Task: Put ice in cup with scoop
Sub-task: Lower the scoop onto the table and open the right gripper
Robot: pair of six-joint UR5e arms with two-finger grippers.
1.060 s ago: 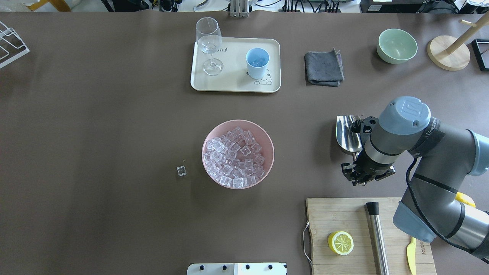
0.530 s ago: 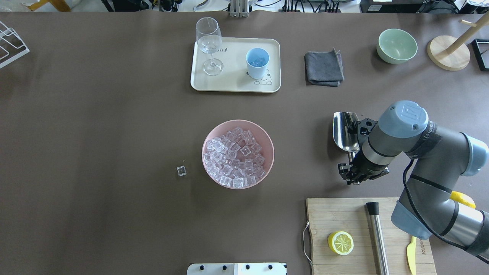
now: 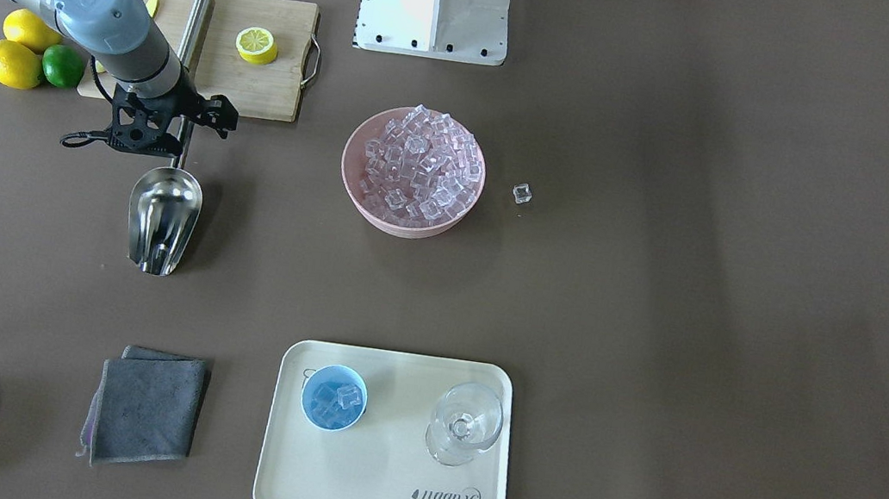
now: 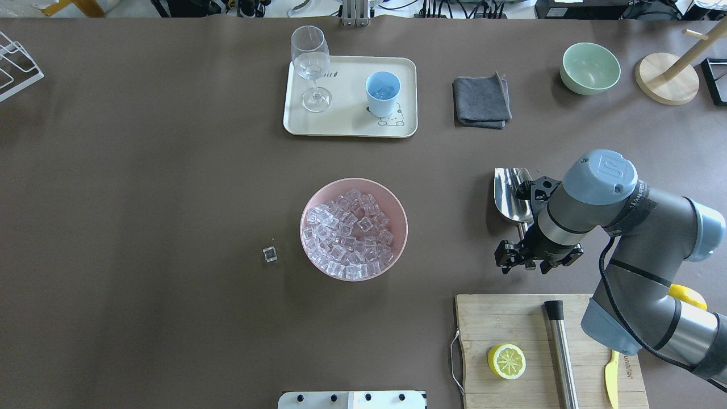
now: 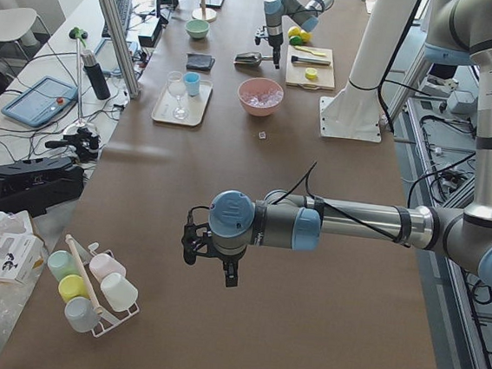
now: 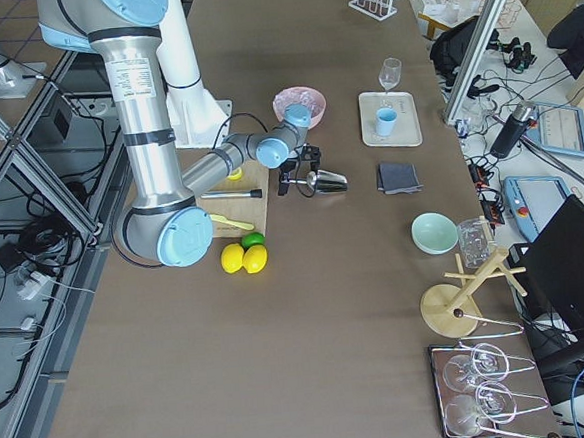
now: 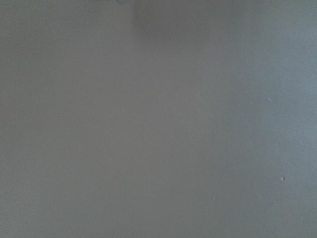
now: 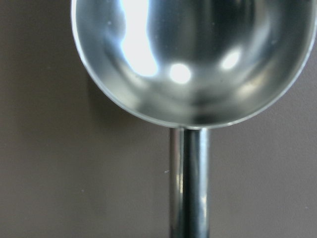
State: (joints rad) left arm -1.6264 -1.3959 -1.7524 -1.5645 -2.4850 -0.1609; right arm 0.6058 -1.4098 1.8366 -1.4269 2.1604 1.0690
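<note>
The steel scoop (image 4: 511, 196) lies on the table right of the pink bowl (image 4: 401, 224), which is full of clear ice cubes (image 4: 352, 230). My right gripper (image 4: 531, 261) stands over the scoop's rod handle with its jaws spread on both sides of it; in the front view the gripper (image 3: 176, 132) looks open. The right wrist view shows the empty scoop bowl (image 8: 193, 59) and handle. The light-blue cup (image 4: 383, 92) stands on the cream tray (image 4: 346, 128) with a few ice cubes inside. My left gripper (image 5: 221, 265) hangs over bare table far away; it is empty, but I cannot tell how far it is open or closed.
One loose ice cube (image 4: 270, 254) lies left of the pink bowl. A stemmed glass (image 4: 310, 62) shares the tray. A grey cloth (image 4: 481, 102), a green bowl (image 4: 589, 68), and a cutting board (image 4: 483, 318) with a lemon half (image 4: 506, 360) and steel cylinder (image 4: 561, 352) are on the right.
The right arm and scoop shifted slightly left and settled. The right gripper's jaws have spread wider around the handle.
</note>
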